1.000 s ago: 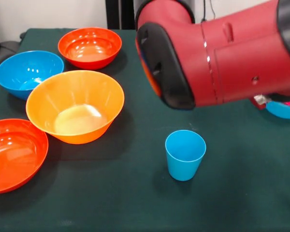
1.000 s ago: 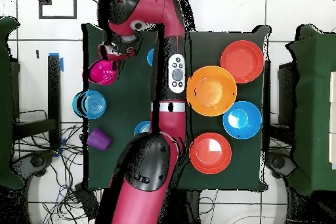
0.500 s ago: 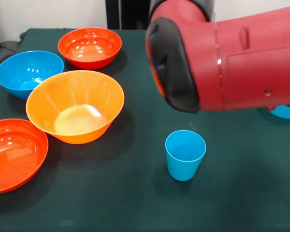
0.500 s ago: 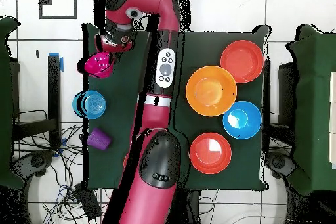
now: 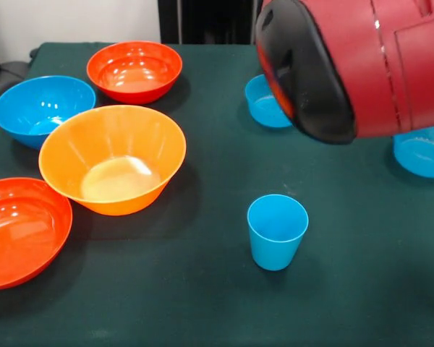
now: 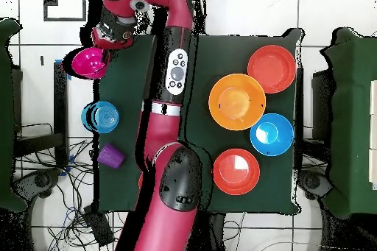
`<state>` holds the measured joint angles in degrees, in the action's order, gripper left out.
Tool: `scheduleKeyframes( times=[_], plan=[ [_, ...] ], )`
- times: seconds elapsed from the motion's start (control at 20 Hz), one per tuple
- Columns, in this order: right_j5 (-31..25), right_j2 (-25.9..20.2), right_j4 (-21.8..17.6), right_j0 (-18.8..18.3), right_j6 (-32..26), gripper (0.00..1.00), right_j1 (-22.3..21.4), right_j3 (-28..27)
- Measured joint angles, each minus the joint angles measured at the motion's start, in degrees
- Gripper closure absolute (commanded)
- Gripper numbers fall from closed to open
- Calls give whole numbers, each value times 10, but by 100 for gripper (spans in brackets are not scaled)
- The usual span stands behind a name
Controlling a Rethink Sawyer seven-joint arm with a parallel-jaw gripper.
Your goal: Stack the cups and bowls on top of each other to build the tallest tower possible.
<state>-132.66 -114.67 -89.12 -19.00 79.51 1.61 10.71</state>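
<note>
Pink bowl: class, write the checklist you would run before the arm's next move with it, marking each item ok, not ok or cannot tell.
1. pink bowl held at the gripper, off the table: ok.
2. Grip firm on the bowl's rim: cannot tell.
3. blue cup upright, mouth up, nothing in it: ok.
4. Pink bowl above the blue cup: not ok; in the overhead view it hangs by the table's edge.
5. Room round the blue cup: ok; the yellow-orange bowl stands well apart.

Glossy red arm (image 6: pixel 171 145), black joint caps
</note>
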Motion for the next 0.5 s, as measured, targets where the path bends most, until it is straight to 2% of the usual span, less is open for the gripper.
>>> scheduleKeyframes(
  times=[0.35,0.5],
  plan=[
    [0,-38,0,-4,-6,100,1,0],
    [0,-61,-13,-7,-27,100,1,0]
  ],
)
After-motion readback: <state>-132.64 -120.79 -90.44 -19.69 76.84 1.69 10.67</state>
